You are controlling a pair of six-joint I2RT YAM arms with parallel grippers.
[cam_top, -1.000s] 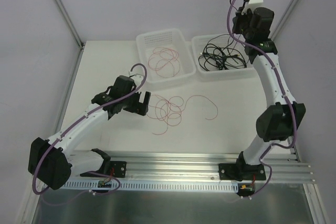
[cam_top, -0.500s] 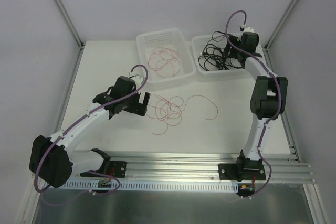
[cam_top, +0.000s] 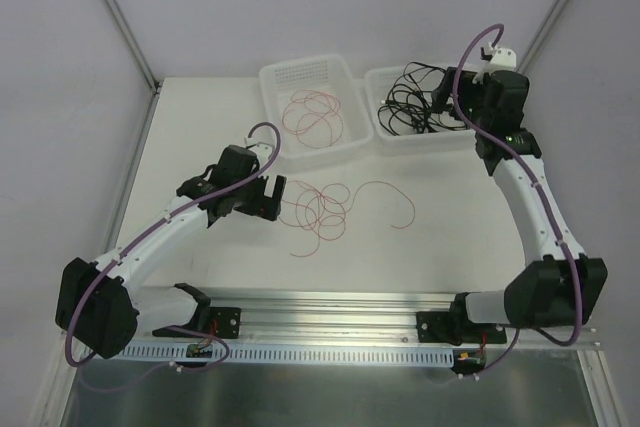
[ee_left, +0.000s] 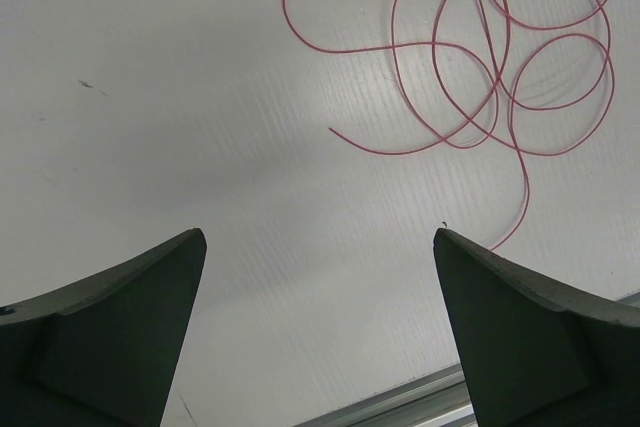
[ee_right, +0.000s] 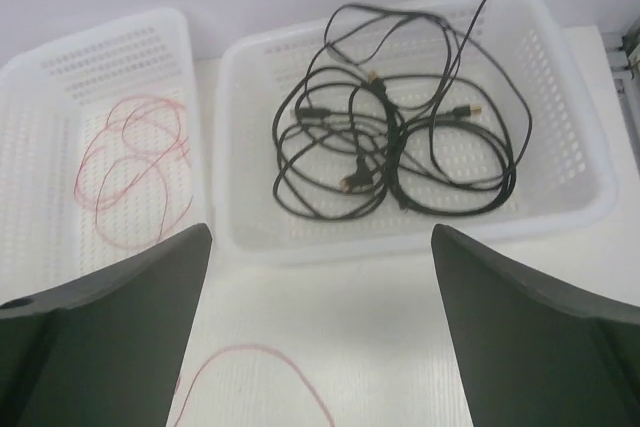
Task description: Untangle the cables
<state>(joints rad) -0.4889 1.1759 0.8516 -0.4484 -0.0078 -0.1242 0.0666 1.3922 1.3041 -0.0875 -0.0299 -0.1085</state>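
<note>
A loose tangle of red cable (cam_top: 325, 209) lies on the white table, and its loops fill the upper right of the left wrist view (ee_left: 500, 47). My left gripper (cam_top: 272, 197) hangs open just left of that tangle, with nothing between its fingers (ee_left: 320, 237). Another red cable (cam_top: 315, 112) is coiled in the left basket (ee_right: 135, 172). Black cables (cam_top: 420, 107) with small plug ends lie piled in the right basket (ee_right: 400, 147). My right gripper (cam_top: 450, 97) is above that basket's right side, open and empty (ee_right: 320, 232).
Two white perforated baskets stand side by side at the back, left (cam_top: 275, 82) and right (cam_top: 385, 137). An aluminium rail (cam_top: 330, 332) runs along the near edge. Slanted frame posts (cam_top: 115, 17) flank the table. One strand of red cable (ee_right: 260, 357) curves across the table in front of the baskets.
My right gripper has gone from shut to open. Its arm came down from high above the right basket, then drew back to the right. The left arm has not moved.
</note>
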